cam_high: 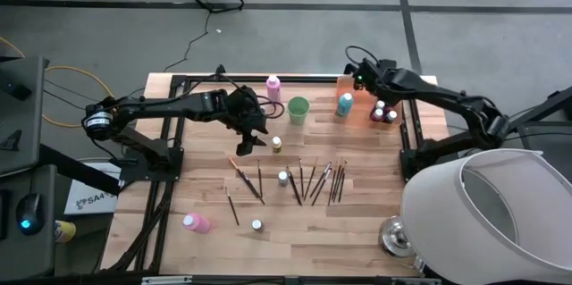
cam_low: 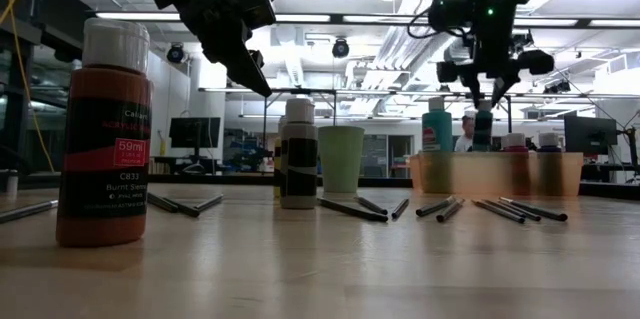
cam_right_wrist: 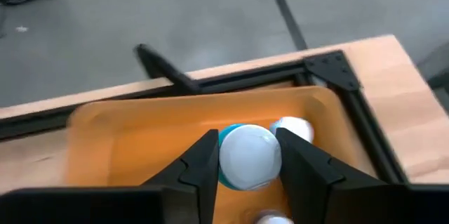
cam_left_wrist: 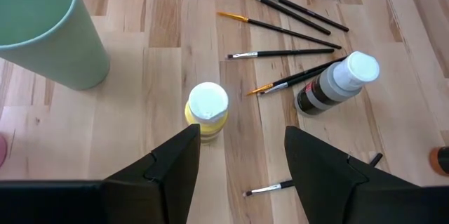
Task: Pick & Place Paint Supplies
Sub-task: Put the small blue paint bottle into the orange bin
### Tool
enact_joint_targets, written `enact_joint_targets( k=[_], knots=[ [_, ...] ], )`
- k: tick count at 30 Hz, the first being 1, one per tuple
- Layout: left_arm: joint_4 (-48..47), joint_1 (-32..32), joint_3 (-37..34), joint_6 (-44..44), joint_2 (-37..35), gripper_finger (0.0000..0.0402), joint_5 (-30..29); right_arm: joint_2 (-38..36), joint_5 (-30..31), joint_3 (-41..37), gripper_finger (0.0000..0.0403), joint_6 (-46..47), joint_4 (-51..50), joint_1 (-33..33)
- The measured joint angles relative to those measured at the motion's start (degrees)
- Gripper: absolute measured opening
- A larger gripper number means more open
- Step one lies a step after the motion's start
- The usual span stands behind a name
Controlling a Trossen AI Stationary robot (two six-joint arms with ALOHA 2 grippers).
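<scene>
High view: brushes (cam_high: 313, 180) lie fanned across mid table, w/ a white-capped bottle (cam_high: 283, 178) among them, another (cam_high: 257, 225) nearer the front edge, a yellow bottle (cam_high: 277, 144) just behind the fan. Pink bottle (cam_high: 196, 223) lies on its side front-left; a 2nd pink one (cam_high: 273, 87) stands at the back beside the green cup (cam_high: 298, 110). Teal bottle (cam_high: 345, 104) stands at the orange tray's (cam_high: 362, 117) left end; a few small bottles (cam_high: 385, 113) are at its right end.

Right wrist view: right gripper (cam_right_wrist: 247, 155) is over the tray, fingers closed around a teal-bodied, pale-capped bottle (cam_right_wrist: 249, 156); another pale cap (cam_right_wrist: 295, 128) sits just behind it. In the low view that gripper (cam_low: 486, 94) hangs above the tray (cam_low: 495, 172), bottle top (cam_low: 484, 109) between the tips.

Left wrist view: left gripper (cam_left_wrist: 242, 159) hovers open, nothing held, fingers wide apart above the wood, yellow bottle (cam_left_wrist: 206, 111) just ahead of one finger. Dark-banded bottle (cam_left_wrist: 335, 83) stands near, touching two brush handles. Cup (cam_left_wrist: 45, 29) is off to one side.
</scene>
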Motion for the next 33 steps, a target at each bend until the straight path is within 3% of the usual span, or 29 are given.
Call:
enact_joint_targets(
  k=[17,33],
  knots=[
    [0.0,0.0,0.0,-0.2,0.0,0.0205,-0.1,0.0,-5.8,-8.4,0.0126,2.8,4.6,-3.5],
    [-0.5,0.0,0.0,-0.1,0.0,0.0205,-0.1,-0.1,-9.8,-11.8,0.0124,-5.0,7.0,-7.2]
  ],
)
